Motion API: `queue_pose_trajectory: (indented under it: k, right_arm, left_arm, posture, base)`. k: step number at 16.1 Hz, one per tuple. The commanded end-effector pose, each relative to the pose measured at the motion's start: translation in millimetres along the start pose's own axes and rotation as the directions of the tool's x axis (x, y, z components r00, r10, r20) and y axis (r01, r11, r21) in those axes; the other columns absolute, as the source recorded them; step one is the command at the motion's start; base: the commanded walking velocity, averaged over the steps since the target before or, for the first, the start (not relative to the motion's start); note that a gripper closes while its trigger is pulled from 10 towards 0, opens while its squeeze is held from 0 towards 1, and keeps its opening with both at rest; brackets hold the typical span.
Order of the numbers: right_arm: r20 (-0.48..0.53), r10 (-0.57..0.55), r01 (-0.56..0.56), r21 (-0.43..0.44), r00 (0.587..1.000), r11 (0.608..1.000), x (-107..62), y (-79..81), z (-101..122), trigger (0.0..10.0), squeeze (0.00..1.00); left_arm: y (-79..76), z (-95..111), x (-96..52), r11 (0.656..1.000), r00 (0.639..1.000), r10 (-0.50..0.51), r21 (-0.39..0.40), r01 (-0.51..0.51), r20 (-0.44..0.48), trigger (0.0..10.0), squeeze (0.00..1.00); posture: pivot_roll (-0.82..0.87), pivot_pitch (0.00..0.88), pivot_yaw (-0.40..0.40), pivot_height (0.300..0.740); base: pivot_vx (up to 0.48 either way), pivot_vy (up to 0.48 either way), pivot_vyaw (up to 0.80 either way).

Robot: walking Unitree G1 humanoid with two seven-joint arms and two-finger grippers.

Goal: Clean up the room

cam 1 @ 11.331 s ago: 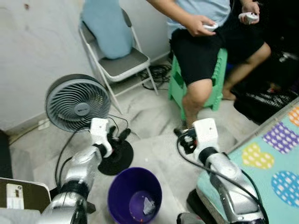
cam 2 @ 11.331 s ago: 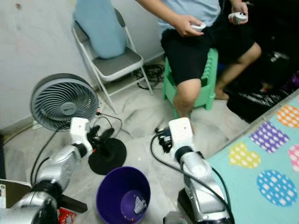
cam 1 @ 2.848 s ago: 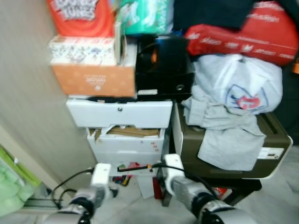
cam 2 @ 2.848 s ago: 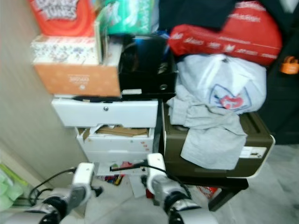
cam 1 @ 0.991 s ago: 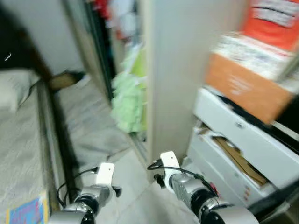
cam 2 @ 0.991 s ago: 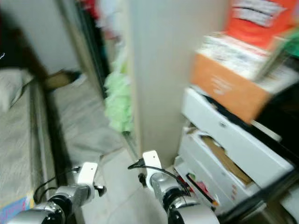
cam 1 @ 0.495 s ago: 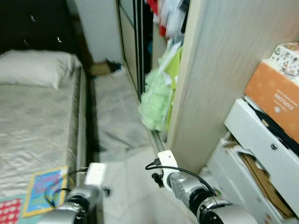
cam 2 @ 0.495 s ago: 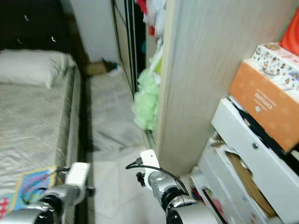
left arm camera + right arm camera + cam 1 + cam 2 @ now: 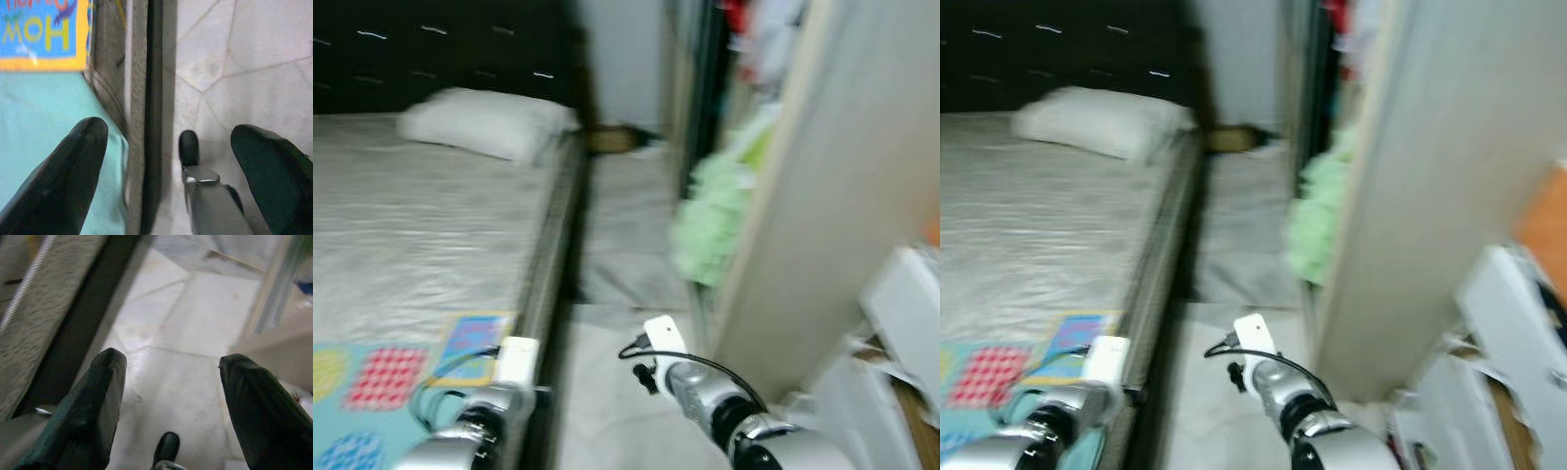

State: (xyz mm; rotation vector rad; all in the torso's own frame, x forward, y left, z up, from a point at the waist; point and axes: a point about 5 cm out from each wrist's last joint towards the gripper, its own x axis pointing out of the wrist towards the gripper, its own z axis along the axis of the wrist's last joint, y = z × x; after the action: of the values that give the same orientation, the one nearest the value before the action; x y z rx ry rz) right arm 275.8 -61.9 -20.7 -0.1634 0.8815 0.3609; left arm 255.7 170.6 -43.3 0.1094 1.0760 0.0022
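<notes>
Silver arms held low beside the bed, jaws released and empty.

Grey-sheeted, the bed (image 9: 431, 235) serves as landmark: a white pillow (image 9: 484, 122) lies at its head against the dark headboard (image 9: 431, 54), and a patterned teal mat (image 9: 382, 392) covers its near end. The left gripper (image 9: 168, 161) hangs over the bed's near edge, forearm bent forward, its two black fingers (image 9: 68, 171) spread wide with one over the teal mat and the other over the pale floor (image 9: 190, 342). The right gripper (image 9: 168, 401) is stretched forward over the floor strip just beside the bed, its fingers (image 9: 90, 411) likewise wide apart, nothing between them. Across that strip from the bed stands a light wooden wardrobe panel (image 9: 822, 196) with a green bundle (image 9: 710, 225) at its foot; white drawers (image 9: 901, 323) sit beyond the panel. The head views are blurred.
</notes>
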Motion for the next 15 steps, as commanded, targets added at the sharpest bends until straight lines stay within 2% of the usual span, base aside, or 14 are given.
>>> queue_pose_trajectory:
  k: [1, 4, 8, 15]
  right_arm:
    - [0.021, 0.038, -0.037, -0.014, 0.999, 0.999, 0.3, 14.3, 7.7, 10.0, 0.0]
    - [0.028, 0.031, -0.03, -0.029, 0.999, 0.999, 0.4, 14.4, 8.4, 10.0, 0.0]
    - [0.062, -0.033, 0.041, -0.119, 0.998, 0.992, -0.1, 7.2, 12.7, 10.0, 0.0]
    - [0.075, -0.032, 0.042, -0.145, 0.997, 0.989, -0.2, 6.4, 13.2, 10.0, 0.0]
  left_arm:
    - [-0.6, -0.8, 0.1, 1.0, 1.0, 0.004, 0.003, -0.004, -0.005, 10.0, 0.0]
    - [1.1, 1.2, -0.1, 0.999, 1.0, 0.013, -0.037, -0.012, 0.009, 10.0, 0.0]
    - [2.5, 3.6, -0.3, 0.997, 0.999, 0.018, -0.072, -0.017, 0.026, 10.0, 0.0]
    - [1.4, 12.0, -1.2, 0.994, 0.997, 0.011, -0.11, -0.002, 0.075, 10.0, 0.0]
  posture:
    - [-0.23, 0.0, 0.006, 0.74]
    - [-0.23, 0.0, 0.006, 0.74]
    - [-0.22, 0.0, 0.002, 0.74]
    - [-0.22, 0.0, 0.001, 0.74]
  base:
    - [0.0, 0.0, 0.8]
    - [0.0, 0.0, 0.8]
    - [0.0, 0.0, 0.8]
    - [0.0, 0.0, 0.8]
